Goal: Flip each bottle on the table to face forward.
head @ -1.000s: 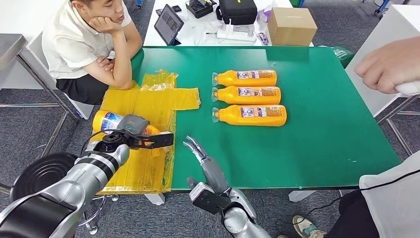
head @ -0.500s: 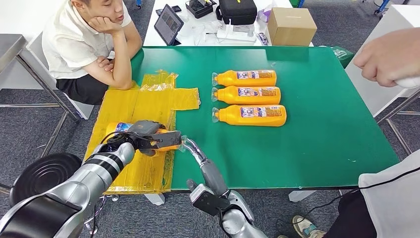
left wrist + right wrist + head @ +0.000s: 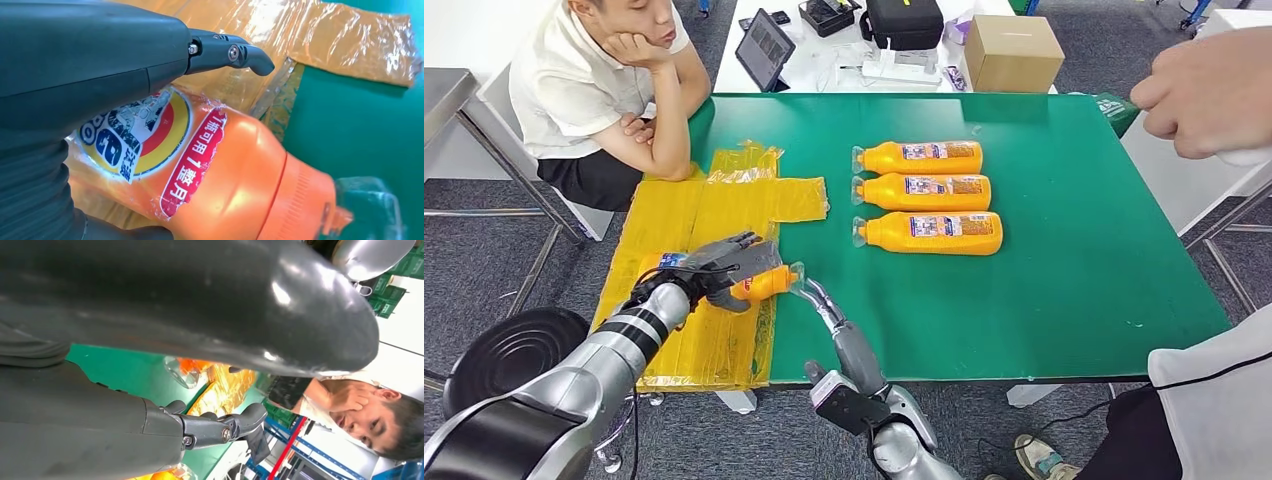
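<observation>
**Orange bottle released on its side on the yellow sheet**

The left robot hand [image 3: 724, 262] is open around an orange bottle [image 3: 759, 284] at its labelled body, fingers extended over the top of it. The bottle lies on its side at the near left of the green counter [image 3: 1074, 230], over the crinkled yellow plastic sheet [image 3: 724, 200], with its clear cap [image 3: 795, 273] pointing right toward the sheet's edge. In the left wrist view the bottle's label [image 3: 137, 135] shows a round yellow and red emblem with dark lettering that is partly hidden by the hand, and a red band bearing white Chinese characters, "1瓶可用1整月". The ribbed orange neck and clear cap [image 3: 367, 205] reach out over the green surface.

The right robot hand [image 3: 824, 305] holds nothing; its fingers are stretched forward and apart, their tips just beside the bottle's cap. Whether they touch it cannot be told.

Farther back, three more orange bottles lie on their sides in a neat row, caps to the left: the far one [image 3: 919, 157], the middle one [image 3: 922, 190] and the near one [image 3: 929, 232]. Each shows a label with blue and white print, too small to read.

A person in a white shirt [image 3: 574, 80] leans on the counter's far left corner. Behind the counter, a white table carries a cardboard box [image 3: 1012, 52], a black case [image 3: 904, 20] and a tablet [image 3: 764, 48]. Another person's hand [image 3: 1204, 95] shows at the upper right.
</observation>
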Controlling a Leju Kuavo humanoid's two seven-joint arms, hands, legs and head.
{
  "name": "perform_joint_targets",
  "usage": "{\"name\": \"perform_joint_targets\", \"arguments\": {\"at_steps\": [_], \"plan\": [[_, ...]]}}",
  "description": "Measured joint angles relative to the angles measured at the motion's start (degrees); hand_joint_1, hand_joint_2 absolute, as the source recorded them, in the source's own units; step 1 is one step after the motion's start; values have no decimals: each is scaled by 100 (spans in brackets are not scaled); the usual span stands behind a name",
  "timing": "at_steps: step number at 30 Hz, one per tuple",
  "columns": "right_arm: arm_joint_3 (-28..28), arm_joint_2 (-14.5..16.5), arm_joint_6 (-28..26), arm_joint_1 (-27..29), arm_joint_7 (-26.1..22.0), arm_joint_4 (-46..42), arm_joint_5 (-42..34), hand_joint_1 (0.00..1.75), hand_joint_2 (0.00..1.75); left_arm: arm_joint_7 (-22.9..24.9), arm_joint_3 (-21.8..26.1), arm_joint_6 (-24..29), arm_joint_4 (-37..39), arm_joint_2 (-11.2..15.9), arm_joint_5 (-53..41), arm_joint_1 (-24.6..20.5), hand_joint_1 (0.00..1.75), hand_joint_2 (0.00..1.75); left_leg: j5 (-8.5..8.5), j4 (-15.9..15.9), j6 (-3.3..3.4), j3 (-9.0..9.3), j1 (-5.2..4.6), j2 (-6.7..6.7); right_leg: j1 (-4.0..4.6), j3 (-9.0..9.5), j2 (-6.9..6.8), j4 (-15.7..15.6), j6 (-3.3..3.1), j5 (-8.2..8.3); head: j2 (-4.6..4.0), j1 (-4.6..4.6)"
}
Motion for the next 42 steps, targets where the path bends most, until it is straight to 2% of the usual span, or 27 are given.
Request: {"name": "perform_joint_targets", "arguments": {"at_steps": [7, 17, 29, 35, 37, 39, 41, 42], "plan": [[0, -1, -29, -62, -61, 83, -69, 0, 0, -54, 76, 153, 0, 15, 183, -1, 0, 175, 0, 0, -1, 0, 0, 0, 0, -1, 0, 0, 0, 0, 0, -1], [-2, -16, -151, -157, -213, 215, -172, 0, 0, -781, 494, 6, -128, 234, 1101, -53, 0, 175, 1, 0, -2, -1, 0, 0, 0, -3, 0, 1, 0, 0, 0, -1], [-1, -15, -182, -188, -250, 321, -185, 0, 0, -881, 626, -14, -248, 363, 1253, -60, 0, 175, 1, 0, -2, -2, 0, 0, 0, -2, 0, 1, 0, 0, 0, -1], [0, -27, -225, -198, -305, 349, -220, 0, 0, -1097, 586, -130, -645, 479, 1662, -13, 0, 175, 1, 0, -2, -2, 1, 0, 0, -3, 0, 1, 0, 0, 0, 1], [2, -38, -228, -196, -314, 352, -220, 0, 87, -1183, 539, -225, -872, 535, 1801, 45, 0, 175, 1, 0, -2, -3, 1, 0, 0, -4, 0, 1, 0, 0, 0, 0], [7, -50, -248, -189, -332, 352, -214, 0, 175, -1286, 487, -301, -1173, 593, 2014, 158, 0, 87, 1, 0, -2, -3, 1, 1, 0, -4, 0, 1, 0, 0, 0, 0], [10, -67, -342, -178, -367, 347, -197, 0, 175, -1477, 455, -333, -1568, 638, 2395, 369, 0, 87, 1, 0, -2, -4, 0, 1, -1, -4, 1, 1, 0, 0, 0, -1], [9, -83, -430, -173, -384, 328, -189, 0, 175, -1626, 453, -333, -1827, 650, 2658, 532, 0, 131, 0, 0, -2, -4, -1, 1, -1, -4, 1, 1, 0, -1, 0, -1]]}}
